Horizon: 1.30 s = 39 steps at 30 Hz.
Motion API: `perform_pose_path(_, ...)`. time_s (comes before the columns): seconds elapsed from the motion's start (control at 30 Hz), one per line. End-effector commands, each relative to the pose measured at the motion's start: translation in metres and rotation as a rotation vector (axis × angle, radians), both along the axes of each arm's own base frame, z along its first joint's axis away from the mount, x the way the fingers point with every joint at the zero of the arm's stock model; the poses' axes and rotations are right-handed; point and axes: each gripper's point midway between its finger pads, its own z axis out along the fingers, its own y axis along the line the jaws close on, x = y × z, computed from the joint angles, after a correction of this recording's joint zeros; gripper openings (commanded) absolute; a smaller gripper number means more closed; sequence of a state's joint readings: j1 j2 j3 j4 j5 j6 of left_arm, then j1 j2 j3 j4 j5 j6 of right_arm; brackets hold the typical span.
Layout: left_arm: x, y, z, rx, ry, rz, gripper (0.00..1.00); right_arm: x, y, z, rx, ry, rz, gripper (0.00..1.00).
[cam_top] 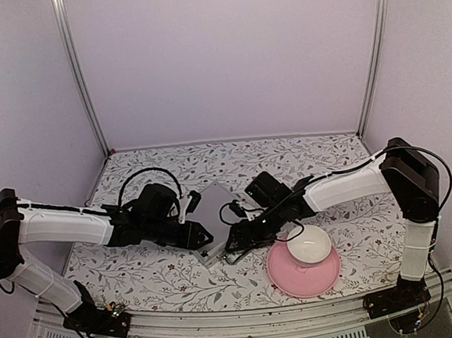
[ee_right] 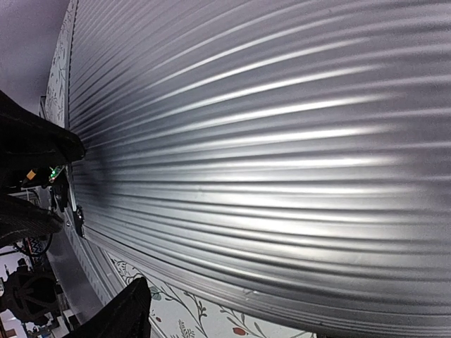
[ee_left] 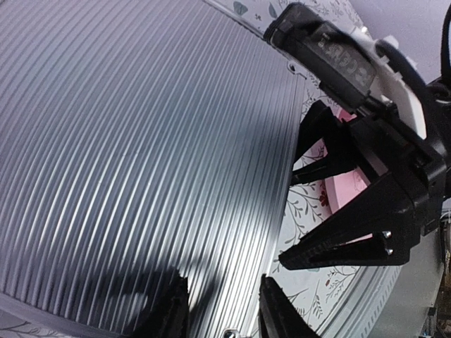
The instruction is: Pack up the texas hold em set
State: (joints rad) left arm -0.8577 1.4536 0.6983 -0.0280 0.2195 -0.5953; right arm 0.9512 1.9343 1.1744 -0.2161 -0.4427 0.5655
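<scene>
Two claws at one closed silver briefcase [cam_top: 213,203], flat on the flowered table [cam_top: 156,272] near its middle, ribbed lid up. Left claw [cam_top: 205,235] low at the case's near edge, fingers [ee_left: 173,313] drawn fairly close together with the rim between them; pinching it or merely straddling it, cannot tell. Right claw [cam_top: 234,247] just beside that same edge, jaws spread wide, holding nothing. Seen from either wrist, ribbed silver filling nearly the whole view. Right of the case, near but apart: pink plate [cam_top: 286,280] with white bowl [cam_top: 309,245] resting on it.
</scene>
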Motion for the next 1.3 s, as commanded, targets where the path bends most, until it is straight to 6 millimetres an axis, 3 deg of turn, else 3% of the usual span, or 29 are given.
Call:
perform_pose_path(0.0,-0.023,0.020,-0.036,0.115,0.098,-0.007,0.35,-0.001,0.008,-0.002,0.001,-0.001,0.012,0.78)
perform_pose_path(0.57,-0.023,0.021,-0.037,0.125,0.096,-0.009,0.35,-0.012,0.022,0.016,0.098,0.090,0.026,0.78)
perform_pose_path(1.13,-0.025,0.024,-0.040,0.137,0.098,-0.011,0.34,-0.009,0.024,0.036,0.133,0.070,0.006,0.78)
perform_pose_path(1.17,-0.025,0.024,-0.040,0.140,0.098,-0.011,0.34,-0.004,0.031,0.048,0.159,0.053,0.009,0.78)
perform_pose_path(1.27,-0.026,0.025,-0.040,0.142,0.099,-0.010,0.34,-0.003,0.033,0.054,0.170,0.044,0.007,0.78)
